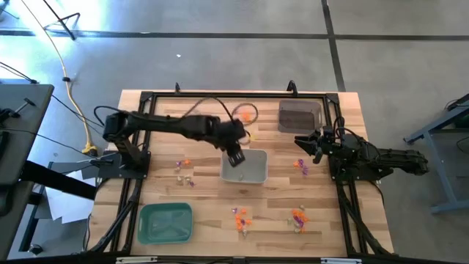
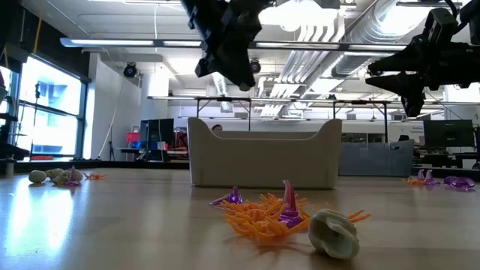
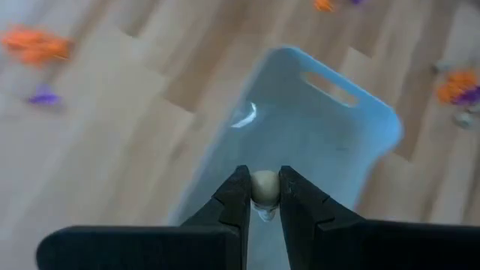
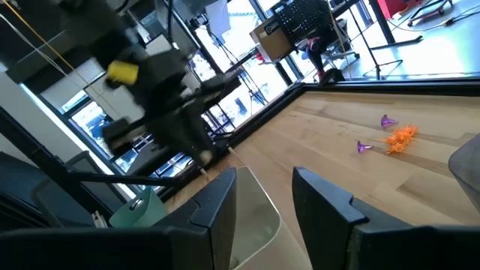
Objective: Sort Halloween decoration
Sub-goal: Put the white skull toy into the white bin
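- The left tool [image 1: 234,158] hangs above the left rim of the grey tray [image 1: 256,176] at the middle of the desk [image 1: 205,213], its arm reaching in from the left side.
- In the left wrist view the left tool's fingers [image 3: 234,204] are clamped on a small pale beige trinket [image 3: 264,186], with the grey tray directly beneath.
- The right tool [image 1: 302,144] sits over the right part of the desk, between the dark tray [image 1: 299,116] at the far right and a purple-and-orange cluster [image 1: 300,165] just nearer; its two fingers [image 4: 217,206] stand apart with nothing between them.
- The rest of the Halloween decoration lies scattered on the wood: a small group of pale and orange pieces [image 1: 184,170] left of the grey tray, an orange pile [image 1: 248,113] at the far middle, an orange-and-purple clump [image 1: 241,218] near the front centre, and another clump [image 1: 298,218] near the front right.
- In the low view the front-centre clump shows as spiky orange strands [image 2: 259,216] with a purple cone [image 2: 289,206] and a pale rounded piece [image 2: 334,232] touching them.
- A green tray [image 1: 165,223] rests at the near left corner.
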Available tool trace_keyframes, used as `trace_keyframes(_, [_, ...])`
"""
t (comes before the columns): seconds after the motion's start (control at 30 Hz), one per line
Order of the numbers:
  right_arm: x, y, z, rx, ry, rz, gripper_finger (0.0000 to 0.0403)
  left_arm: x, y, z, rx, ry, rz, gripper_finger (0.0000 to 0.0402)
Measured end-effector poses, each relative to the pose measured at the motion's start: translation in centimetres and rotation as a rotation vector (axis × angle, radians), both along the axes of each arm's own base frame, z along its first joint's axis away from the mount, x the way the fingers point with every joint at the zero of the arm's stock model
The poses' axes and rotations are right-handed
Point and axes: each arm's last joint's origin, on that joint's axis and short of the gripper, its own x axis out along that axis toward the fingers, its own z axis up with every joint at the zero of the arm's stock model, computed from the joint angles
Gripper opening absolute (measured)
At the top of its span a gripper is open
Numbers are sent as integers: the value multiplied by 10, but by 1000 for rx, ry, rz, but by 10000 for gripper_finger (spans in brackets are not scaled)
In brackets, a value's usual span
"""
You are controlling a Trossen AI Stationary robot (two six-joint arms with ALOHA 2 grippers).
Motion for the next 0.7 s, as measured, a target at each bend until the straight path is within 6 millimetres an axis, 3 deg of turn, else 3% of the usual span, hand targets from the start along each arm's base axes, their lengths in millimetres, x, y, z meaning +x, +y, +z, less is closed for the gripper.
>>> trace_keyframes(0.17, [0,0,0,0,0,0,126,13,-27,-8,-46,7,-1,35])
trace_keyframes(0.33, [0,0,0,0,0,0,126,20,-40,-20,-102,33,61,40])
trace_keyframes(0.7, [0,0,0,0,0,0,126,22,-44,-23,-144,28,121,133])
